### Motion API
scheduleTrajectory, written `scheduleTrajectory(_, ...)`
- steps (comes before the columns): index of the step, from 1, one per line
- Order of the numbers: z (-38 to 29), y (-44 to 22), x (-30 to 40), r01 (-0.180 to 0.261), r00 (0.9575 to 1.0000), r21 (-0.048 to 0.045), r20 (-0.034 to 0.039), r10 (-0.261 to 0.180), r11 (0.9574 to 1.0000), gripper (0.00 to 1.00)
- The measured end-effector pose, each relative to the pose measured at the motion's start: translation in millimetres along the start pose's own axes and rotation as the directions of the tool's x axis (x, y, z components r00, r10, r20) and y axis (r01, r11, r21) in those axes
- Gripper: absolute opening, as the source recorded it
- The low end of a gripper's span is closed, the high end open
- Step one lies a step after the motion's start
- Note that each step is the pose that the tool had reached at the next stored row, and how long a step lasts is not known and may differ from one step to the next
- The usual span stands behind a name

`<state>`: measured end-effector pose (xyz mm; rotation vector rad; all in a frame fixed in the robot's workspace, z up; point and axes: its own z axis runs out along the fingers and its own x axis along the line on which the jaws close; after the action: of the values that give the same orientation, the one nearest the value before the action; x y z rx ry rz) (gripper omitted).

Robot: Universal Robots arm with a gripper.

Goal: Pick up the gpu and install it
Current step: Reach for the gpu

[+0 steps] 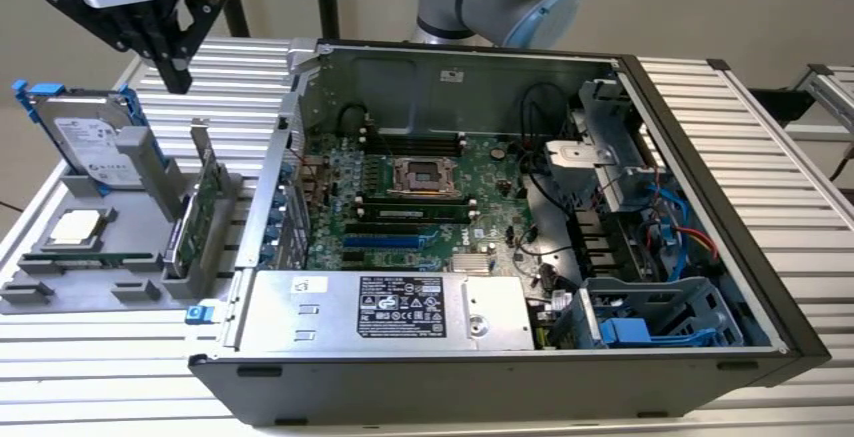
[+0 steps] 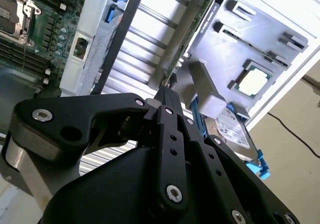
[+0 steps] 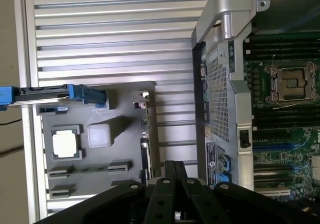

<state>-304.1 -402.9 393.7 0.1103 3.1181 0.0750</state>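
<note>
The gpu (image 1: pixel 191 212) stands on edge in a slot of the grey holder (image 1: pixel 80 289) at the exterior view's left, its silver bracket (image 1: pixel 203 157) pointing up. My gripper (image 1: pixel 178 79) hangs well above it, fingers pointing down and shut with nothing between them. In the first wrist view the gpu (image 3: pixel 145 139) appears edge-on as a thin strip just beyond my gripper (image 3: pixel 175 167). In the second wrist view the gpu (image 2: pixel 192 37) runs away from my gripper (image 2: pixel 167 92) as a narrow card with a green edge.
A silver hard drive (image 1: pixel 87 147) with blue clips leans in the holder beside the gpu, and a processor chip (image 1: pixel 74 229) lies in front of it. The open computer case (image 1: pixel 267 217) with the motherboard (image 1: pixel 400 207) stands right next to the holder.
</note>
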Motion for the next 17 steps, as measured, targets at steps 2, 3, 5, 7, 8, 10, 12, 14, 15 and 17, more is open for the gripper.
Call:
scheduleTrajectory(2, -0.1, -0.2, 1.4, 0.0, 1.0, 0.0, 0.0, 0.0, 1.0, 0.0)
scheduleTrajectory(3, -0.1, -0.3, 1.9, 0.0, 1.0, 0.0, 0.0, 0.0, 1.0, 0.0)
scheduleTrajectory(5, -0.1, -0.5, 3.1, 0.0, 1.0, 0.0, 0.0, 0.0, 1.0, 0.0)
scheduleTrajectory(7, -0.1, -0.7, 4.3, 0.0, 1.0, 0.0, 0.0001, 0.0, 1.0, 0.0)
scheduleTrajectory(8, -0.1, -0.7, 4.8, 0.0, 1.0, 0.0, 0.0, 0.0, 1.0, 0.0)
scheduleTrajectory(10, -0.1, -0.8, 5.8, 0.0, 1.0, 0.0, 0.0, 0.0, 1.0, 0.0)
scheduleTrajectory(12, -0.2, -0.9, 6.6, 0.0, 1.0, 0.0, 0.0, 0.0, 1.0, 0.0)
scheduleTrajectory(14, -0.2, -1.0, 7.3, 0.0, 1.0, 0.0, 0.0, 0.0, 1.0, 0.0)
scheduleTrajectory(15, -0.2, -1.0, 7.6, 0.0, 1.0, 0.0, 0.0, 0.0, 1.0, 0.0)
scheduleTrajectory(17, -0.2, -1.1, 8.3, 0.0, 1.0, 0.0, 0.0, 0.0, 1.0, 0.0)
